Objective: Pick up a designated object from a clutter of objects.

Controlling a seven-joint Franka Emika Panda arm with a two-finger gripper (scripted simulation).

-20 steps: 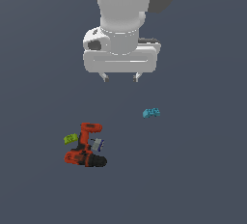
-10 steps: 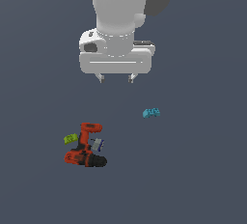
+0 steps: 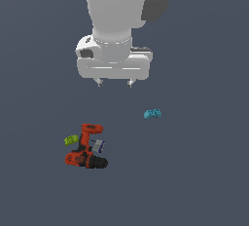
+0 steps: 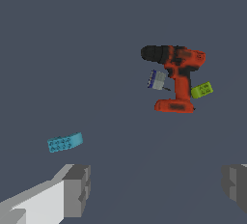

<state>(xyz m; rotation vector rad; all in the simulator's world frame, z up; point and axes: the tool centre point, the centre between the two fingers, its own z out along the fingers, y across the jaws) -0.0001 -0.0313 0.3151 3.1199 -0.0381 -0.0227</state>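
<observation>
Four items lie on the desk [image 3: 204,181]: the red-and-black drill [image 3: 86,148], a lime-green block [image 3: 71,140] touching or just beside the drill's handle on the exterior view's left, a grey-and-blue piece [image 3: 98,145] against the drill's other side, and a cyan block [image 3: 152,114] well apart. The gripper [image 3: 115,82] hangs high above the clutter with its fingers [image 4: 77,189] spread wide and holding nothing (wrist view shows both pads far apart). Judged progress: none of the pick is done; approach, descent over the lime-green block, closure and lift all remain.

Small block [image 3: 71,140] just beside drill [image 3: 86,147]; another block [image 3: 152,114] well apart.
</observation>
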